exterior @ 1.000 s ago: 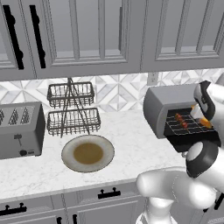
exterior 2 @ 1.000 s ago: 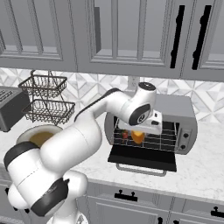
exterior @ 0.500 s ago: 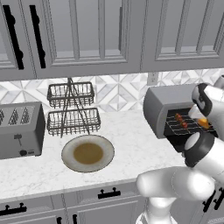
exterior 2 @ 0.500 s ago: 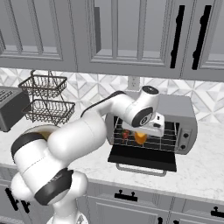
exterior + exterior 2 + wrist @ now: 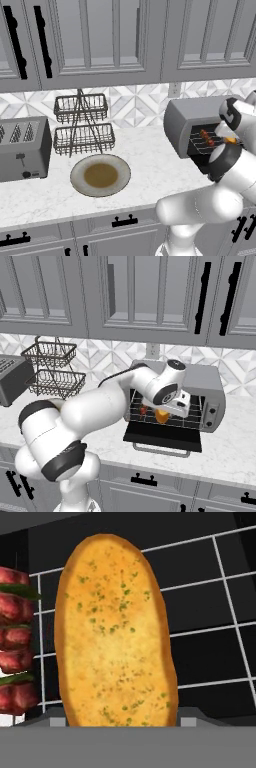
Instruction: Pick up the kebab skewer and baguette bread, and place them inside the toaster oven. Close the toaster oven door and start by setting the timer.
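The two-finger gripper [image 5: 167, 411] reaches into the wide grey toaster oven [image 5: 210, 387], clasping the oblong orange-yellow baguette bread [image 5: 116, 632] beside the red-chunk kebab skewer [image 5: 15, 646]. The bread-placing step seems underway; next it likely releases onto the rack.

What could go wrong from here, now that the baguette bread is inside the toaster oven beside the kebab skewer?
1. The gripper is at the baguette bread on the wire rack; pulling back carelessly might drag it out.
2. The kebab skewer lies right beside the bread, so a sideways nudge could shift it.
3. The toaster oven door hangs open under the arm; closing it early might hit the hand.
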Controlling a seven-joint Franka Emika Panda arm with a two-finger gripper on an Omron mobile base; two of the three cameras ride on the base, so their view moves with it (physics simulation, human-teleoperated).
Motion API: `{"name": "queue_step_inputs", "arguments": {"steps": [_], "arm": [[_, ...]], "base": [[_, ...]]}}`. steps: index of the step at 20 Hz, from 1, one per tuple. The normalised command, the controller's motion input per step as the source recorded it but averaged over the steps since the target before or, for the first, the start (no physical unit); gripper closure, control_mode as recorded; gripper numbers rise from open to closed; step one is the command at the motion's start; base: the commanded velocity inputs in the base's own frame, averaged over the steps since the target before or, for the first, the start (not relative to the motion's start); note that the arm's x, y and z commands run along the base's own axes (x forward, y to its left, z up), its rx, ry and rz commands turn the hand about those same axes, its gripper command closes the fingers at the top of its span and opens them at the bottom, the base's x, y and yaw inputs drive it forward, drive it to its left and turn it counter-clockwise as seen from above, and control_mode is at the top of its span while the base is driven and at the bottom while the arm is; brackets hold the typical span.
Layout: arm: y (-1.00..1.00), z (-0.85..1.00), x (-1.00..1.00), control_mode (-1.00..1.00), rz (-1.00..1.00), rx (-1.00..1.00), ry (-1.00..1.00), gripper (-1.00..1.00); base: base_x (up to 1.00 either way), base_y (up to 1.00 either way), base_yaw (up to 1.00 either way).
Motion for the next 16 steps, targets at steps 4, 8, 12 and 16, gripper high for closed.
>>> {"name": "queue_step_inputs", "arguments": {"steps": [4,8,12,16], "arm": [[-0.03,-0.11,0.04,-1.0,-0.04,0.02,0.0,1.0],[0.0,-0.06,0.1,-1.0,-0.04,0.01,0.0,1.0],[0.0,-0.05,0.08,-1.0,-0.03,0.0,0.0,1.0],[0.0,-0.06,0.1,-1.0,-0.03,0.0,0.0,1.0]], "base": [[0.0,0.0,0.0],[0.0,0.0,0.0],[0.0,0.0,0.0],[0.0,0.0,0.0]]}}
